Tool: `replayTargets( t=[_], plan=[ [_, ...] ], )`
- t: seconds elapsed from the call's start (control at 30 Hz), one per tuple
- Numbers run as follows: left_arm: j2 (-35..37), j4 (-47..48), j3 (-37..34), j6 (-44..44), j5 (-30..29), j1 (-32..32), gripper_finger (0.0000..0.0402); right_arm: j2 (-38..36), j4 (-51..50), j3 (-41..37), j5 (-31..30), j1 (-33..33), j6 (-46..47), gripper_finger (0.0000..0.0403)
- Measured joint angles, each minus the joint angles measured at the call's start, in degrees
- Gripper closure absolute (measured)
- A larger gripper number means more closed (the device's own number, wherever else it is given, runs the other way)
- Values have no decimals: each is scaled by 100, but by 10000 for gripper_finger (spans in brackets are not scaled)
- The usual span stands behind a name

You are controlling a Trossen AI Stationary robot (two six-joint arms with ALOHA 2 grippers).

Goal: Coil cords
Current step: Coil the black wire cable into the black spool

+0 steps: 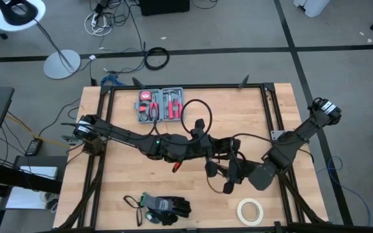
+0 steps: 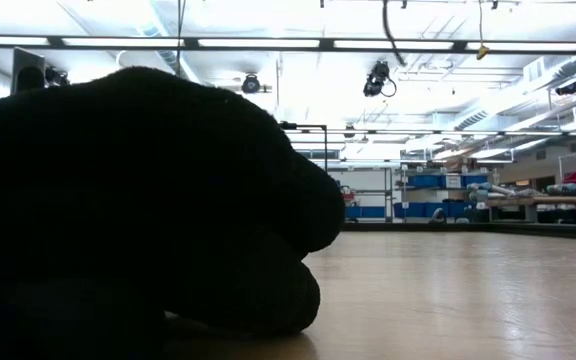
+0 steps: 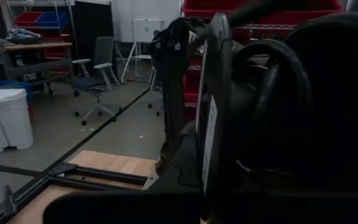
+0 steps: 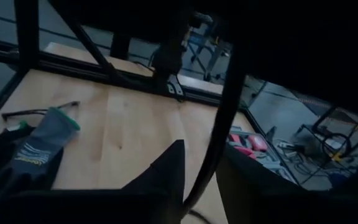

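From above, a pale wooden bench (image 1: pixel 251 110) stands on grey floor; the cord hangs mid-bench near a tool kit (image 1: pixel 160 105). The left tool (image 1: pixel 207 145) is pressed together; the right tool (image 1: pixel 228 176) is partly spread. The right wrist view shows gloves (image 4: pixel 36 152), their writing unreadable.

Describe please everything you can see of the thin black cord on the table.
The cord is thin, black and flexible, with a smooth rubbery look. In the high view one small loop of it hangs below the grippers, at the place where both arms meet at the table's middle. In the right wrist view a strand passes between that arm's own fingers. It is not coiled tight; its ends are hidden under the arms, so the exact grip cannot be told.
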State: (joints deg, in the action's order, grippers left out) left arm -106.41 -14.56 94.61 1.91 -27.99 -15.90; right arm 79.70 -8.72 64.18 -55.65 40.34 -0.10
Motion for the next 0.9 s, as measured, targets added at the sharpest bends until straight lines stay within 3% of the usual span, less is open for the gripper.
replayTargets(
  t=[0.33,0.63,0.8,0.9],
  plan=[
    [2,14,0,-15,-35,2,402,-2,-4,0,-439,516,11,337],
    [7,-44,-2,-43,-41,2,402,-11,53,0,-577,522,10,342],
    [7,-76,-2,-129,-42,2,402,-11,55,0,-584,491,8,388],
    [7,-67,-2,-129,-42,2,401,-11,55,0,-582,461,50,392]
  ],
)
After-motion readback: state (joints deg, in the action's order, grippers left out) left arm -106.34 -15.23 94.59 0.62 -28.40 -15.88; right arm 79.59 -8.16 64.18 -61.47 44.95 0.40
